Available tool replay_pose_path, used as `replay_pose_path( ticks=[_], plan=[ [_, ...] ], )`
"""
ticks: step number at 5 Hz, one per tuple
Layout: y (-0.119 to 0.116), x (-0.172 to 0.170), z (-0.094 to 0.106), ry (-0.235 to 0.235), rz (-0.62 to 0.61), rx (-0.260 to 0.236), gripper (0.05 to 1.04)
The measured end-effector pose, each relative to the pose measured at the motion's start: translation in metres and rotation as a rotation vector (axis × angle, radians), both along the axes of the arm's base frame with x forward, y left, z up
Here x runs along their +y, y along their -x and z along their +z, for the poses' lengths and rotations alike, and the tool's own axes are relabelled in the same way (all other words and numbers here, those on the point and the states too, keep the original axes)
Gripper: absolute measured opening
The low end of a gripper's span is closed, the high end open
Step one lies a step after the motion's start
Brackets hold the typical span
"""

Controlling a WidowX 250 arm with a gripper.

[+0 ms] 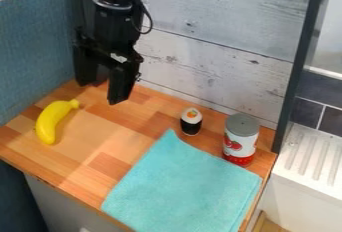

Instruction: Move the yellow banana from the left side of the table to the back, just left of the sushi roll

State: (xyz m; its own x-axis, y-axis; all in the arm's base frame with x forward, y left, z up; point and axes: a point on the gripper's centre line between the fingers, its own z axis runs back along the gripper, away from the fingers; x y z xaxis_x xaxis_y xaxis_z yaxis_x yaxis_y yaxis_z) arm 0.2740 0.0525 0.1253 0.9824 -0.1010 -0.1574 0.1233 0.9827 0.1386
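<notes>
Behind the flat turquoise fabric cloth, the black pincer hangs released, empty; left of the cloth, a yellow plastic banana lies sideways, probably for stability.

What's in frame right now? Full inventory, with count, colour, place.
Banana: 1, yellow, counter's left side
Sushi-like piece: 1, black and white with orange on top, behind the cloth
Can: 1, white and red with grey top, counter's right side
Cloth: 1, turquoise, front right of counter
Counter: 1, brown wood, centre
Plank wall: 1, whitish grey, behind counter
Side panel: 1, blue-grey, left
Post: 1, dark, right
Tiles: several, dark grey, far right
Ridged surface: 1, white, right of counter
Arm: 1, black, from top edge
Gripper: 1, black, open, at counter's back left
</notes>
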Motion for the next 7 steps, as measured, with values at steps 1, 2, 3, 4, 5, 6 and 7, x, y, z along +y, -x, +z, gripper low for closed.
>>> replay_pose_path(
  ticks=[1, 2, 3, 4, 5, 6, 7],
  plan=[
    [0.001, 0.0, -0.008, 0.002, 0.001, 0.027, 1.003],
    [-0.001, 0.013, -0.009, 0.0, 0.061, 0.01, 1.003],
    [-0.003, 0.047, -0.011, -0.014, 0.176, -0.038, 1.003],
    [-0.005, 0.074, -0.027, -0.007, 0.288, -0.074, 1.003],
    [-0.007, 0.094, -0.032, -0.02, 0.348, -0.051, 1.003],
    [-0.006, 0.106, -0.038, -0.045, 0.367, -0.035, 1.003],
    [-0.002, 0.115, -0.053, -0.043, 0.402, -0.002, 1.003]
  ],
)
